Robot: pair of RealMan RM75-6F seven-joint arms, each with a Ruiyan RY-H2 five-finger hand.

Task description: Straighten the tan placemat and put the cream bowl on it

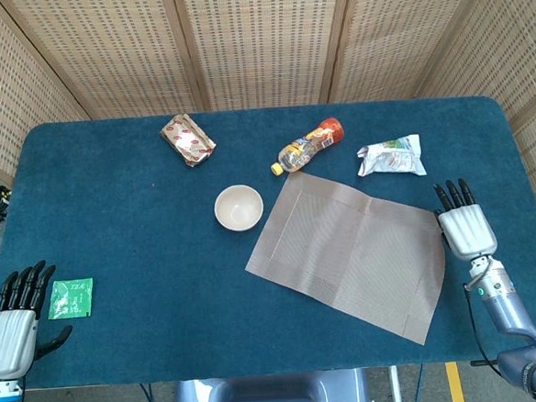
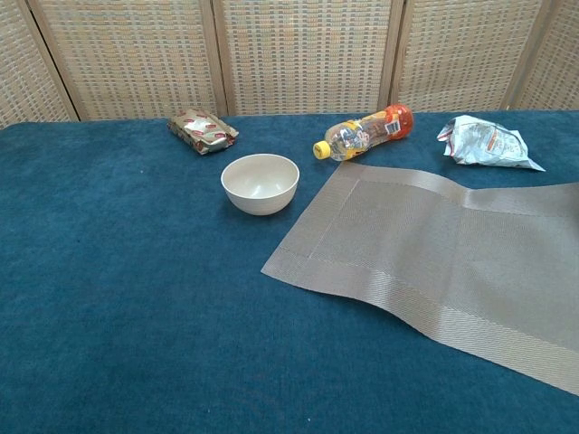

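Observation:
The tan placemat (image 1: 350,250) lies skewed right of the table's centre, its far left corner near the bottle; it also fills the right half of the chest view as the placemat (image 2: 434,244). The cream bowl (image 1: 239,208) stands upright and uncovered just left of the mat, not touching it, and shows in the chest view as the bowl (image 2: 261,183). My right hand (image 1: 464,227) sits at the mat's right edge and holds it, fingers pointing away from me. My left hand (image 1: 11,320) hovers at the front left corner, fingers apart, holding nothing.
A plastic bottle (image 1: 308,145) lies just beyond the mat's far corner. A brown snack packet (image 1: 187,139) sits at the back left, a silver bag (image 1: 391,156) at the back right. A green tea sachet (image 1: 70,298) lies beside my left hand.

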